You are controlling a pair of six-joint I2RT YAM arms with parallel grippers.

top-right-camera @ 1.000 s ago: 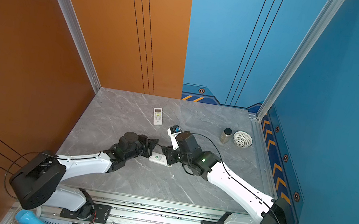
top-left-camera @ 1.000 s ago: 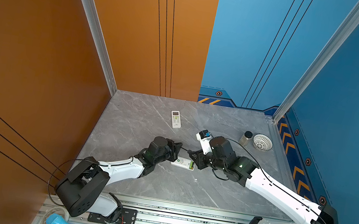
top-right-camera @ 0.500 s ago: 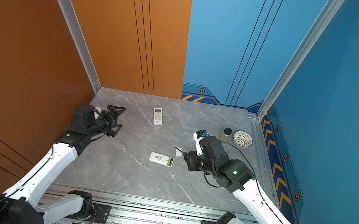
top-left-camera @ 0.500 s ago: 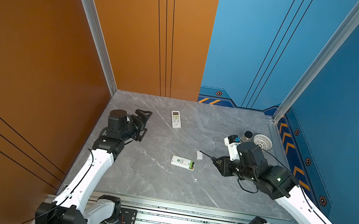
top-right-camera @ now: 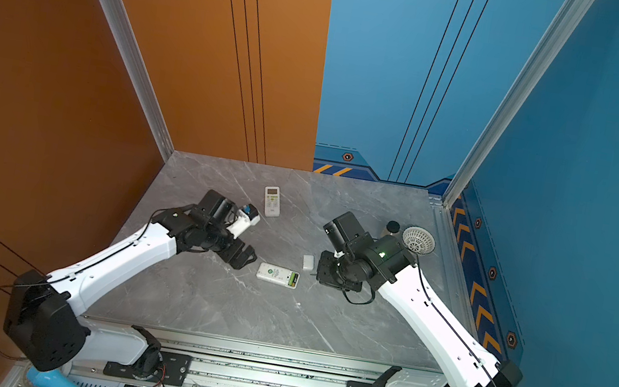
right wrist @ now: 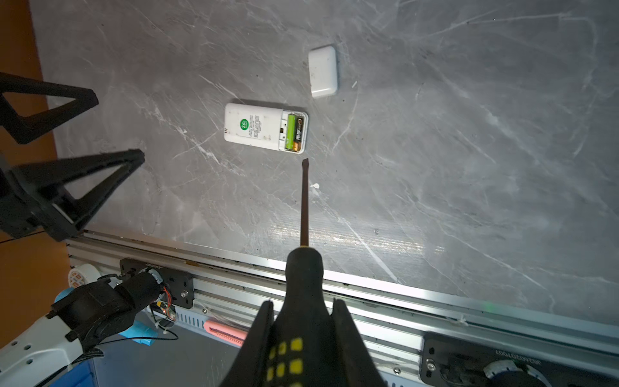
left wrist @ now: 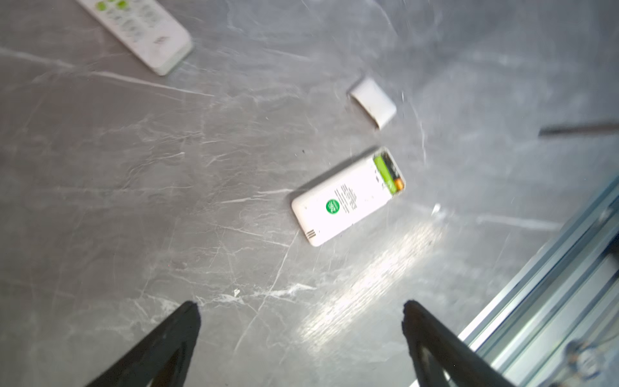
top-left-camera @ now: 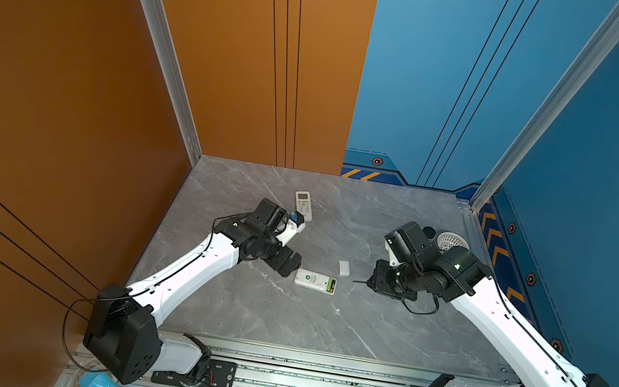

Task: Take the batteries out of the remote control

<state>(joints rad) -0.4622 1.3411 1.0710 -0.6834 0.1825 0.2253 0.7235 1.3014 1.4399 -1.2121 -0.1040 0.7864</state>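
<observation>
My left fingers [top-left-camera: 288, 263] stand wide apart and empty, well above and short of the closed end of the remote [top-left-camera: 315, 281], which lies face down on the table [top-left-camera: 259, 313]. My right fingers [top-left-camera: 375, 283] are clamped on a screwdriver [right wrist: 304, 201], its tip near the remote's open end, not touching. The batteries [right wrist: 294, 132], one green, one black with gold, sit side by side in the open compartment. The cover [top-left-camera: 344, 268] lies nearby.
</observation>
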